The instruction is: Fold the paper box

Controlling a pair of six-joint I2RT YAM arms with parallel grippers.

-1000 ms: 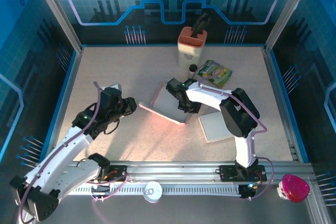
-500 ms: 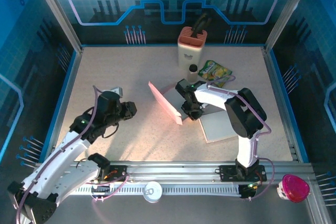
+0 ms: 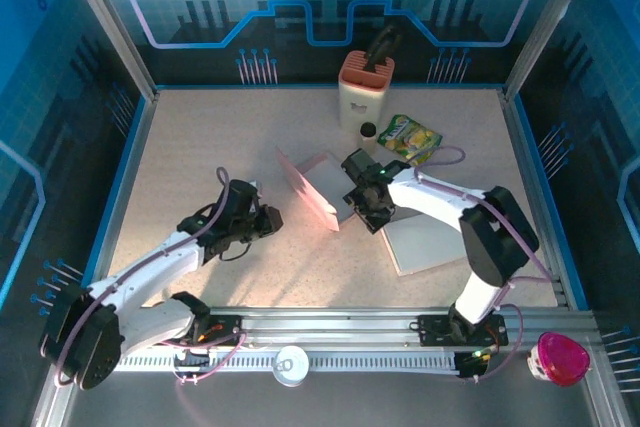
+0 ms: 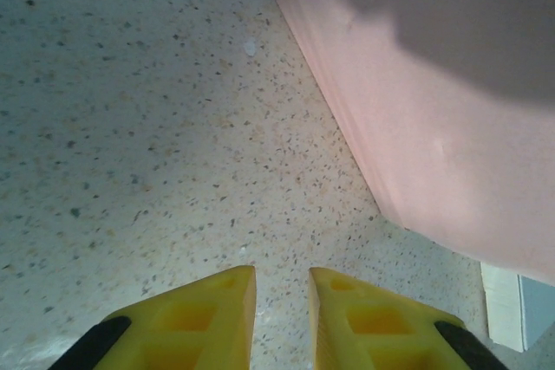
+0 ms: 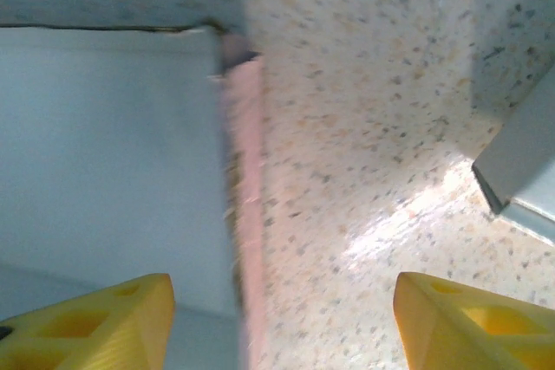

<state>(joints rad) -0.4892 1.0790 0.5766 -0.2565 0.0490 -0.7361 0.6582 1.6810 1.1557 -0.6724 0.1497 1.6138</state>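
Observation:
The pink paper box (image 3: 310,195) lies mid-table with its left flap standing up and a grey inner panel (image 3: 335,179) beside it. My left gripper (image 3: 272,219) hovers just left of that flap; in the left wrist view its yellow fingers (image 4: 282,288) stand a narrow gap apart over bare table, with the pink box wall (image 4: 451,145) ahead to the right. My right gripper (image 3: 368,209) is at the box's right edge. In the right wrist view it (image 5: 282,288) is wide open, with the pink edge (image 5: 247,214) between the fingers and untouched.
A white and orange holder (image 3: 365,87) stands at the back, with a small dark-capped bottle (image 3: 367,132) and a green packet (image 3: 410,137) near it. A flat grey sheet (image 3: 425,237) lies right of the box. A pink-lidded tub (image 3: 558,357) sits off the table.
My right gripper has opened and let go of the box. The box's left flap is still upright. My left arm has moved right toward the box, its jaws narrowing.

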